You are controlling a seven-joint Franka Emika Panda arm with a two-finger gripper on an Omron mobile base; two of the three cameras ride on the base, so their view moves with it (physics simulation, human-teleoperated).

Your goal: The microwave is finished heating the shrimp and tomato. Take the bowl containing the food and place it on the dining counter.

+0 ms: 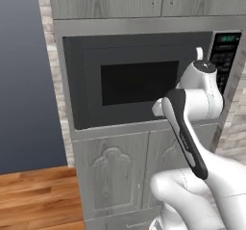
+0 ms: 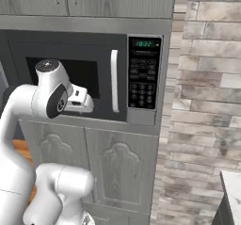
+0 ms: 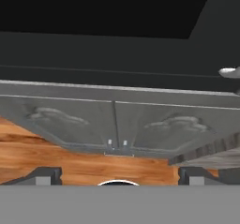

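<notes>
The microwave (image 1: 139,82) (image 2: 84,73) is built into grey cabinets and its dark window door is shut. The bowl, the shrimp and the tomato are hidden behind that door. A pale bar handle (image 2: 114,80) (image 1: 199,53) (image 3: 229,71) runs down the door's right side, beside the keypad (image 2: 143,78) with its green display. My hand (image 2: 77,99) is close to the lower part of the door, left of the handle. My gripper (image 3: 119,177) is open, its fingertips (image 3: 44,176) far apart with nothing between them, facing the door's lower edge (image 3: 117,54).
Grey cabinet doors (image 1: 120,176) (image 2: 117,167) (image 3: 115,120) sit below the microwave, above a wooden floor (image 1: 33,195). A stone-brick wall (image 2: 207,101) stands to the right. A pale counter corner (image 2: 231,184) shows at the lower right; I cannot tell whether it is the dining counter.
</notes>
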